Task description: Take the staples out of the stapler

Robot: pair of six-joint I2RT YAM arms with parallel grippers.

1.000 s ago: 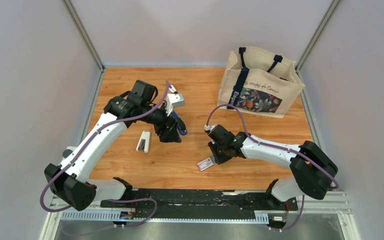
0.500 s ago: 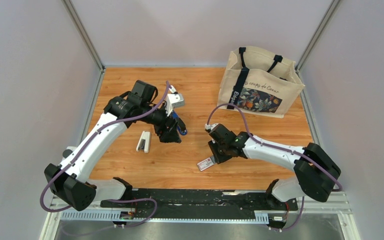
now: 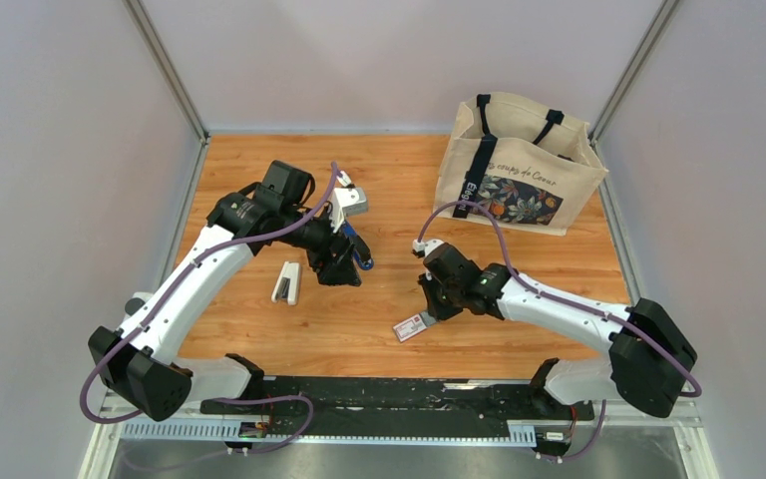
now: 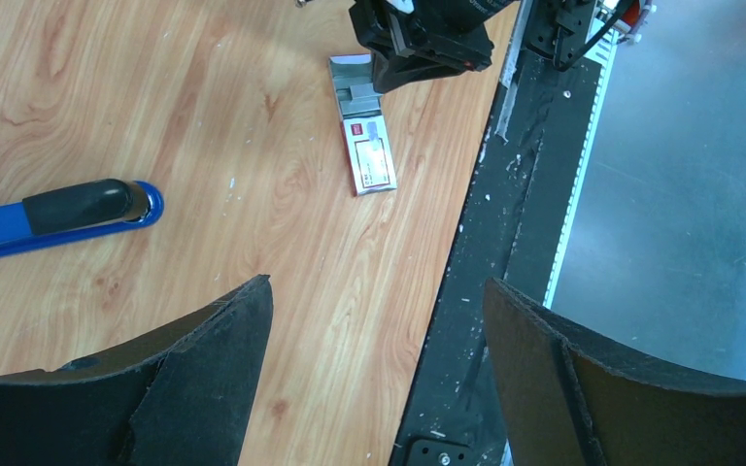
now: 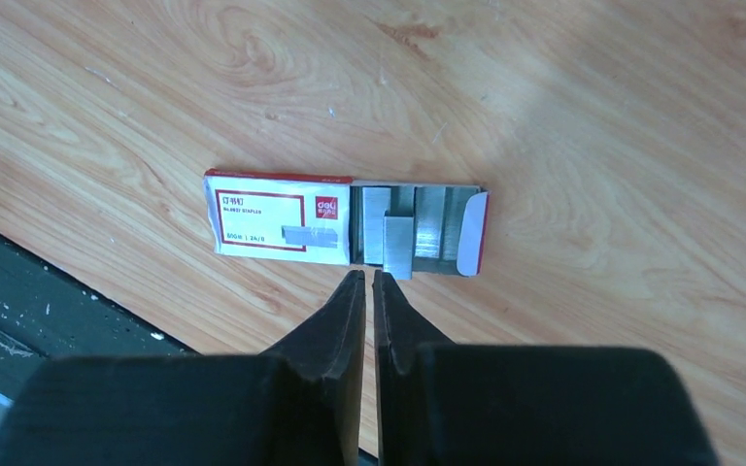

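Note:
The dark-blue stapler [image 3: 360,251] lies on the wooden table, partly hidden under my left gripper [image 3: 343,265]. In the left wrist view its blue and black end [image 4: 68,216] shows at the left, beside my left gripper [image 4: 379,291], which is wide open and empty. My right gripper [image 3: 430,310] hovers just over the open end of a small staple box [image 3: 410,326]. In the right wrist view the jaws [image 5: 369,277] are shut with nothing visible between them. A silver strip of staples [image 5: 398,247] lies in the box's open tray [image 5: 416,237], sticking out toward the fingertips.
A white stapler [image 3: 286,282] lies left of my left gripper. A printed cream tote bag [image 3: 519,165] stands at the back right. A black rail [image 3: 389,394] runs along the table's near edge. Grey walls enclose the table on three sides.
My right arm has swung its elbow to the right and its gripper has risen slightly over the staple box. My left arm has not moved.

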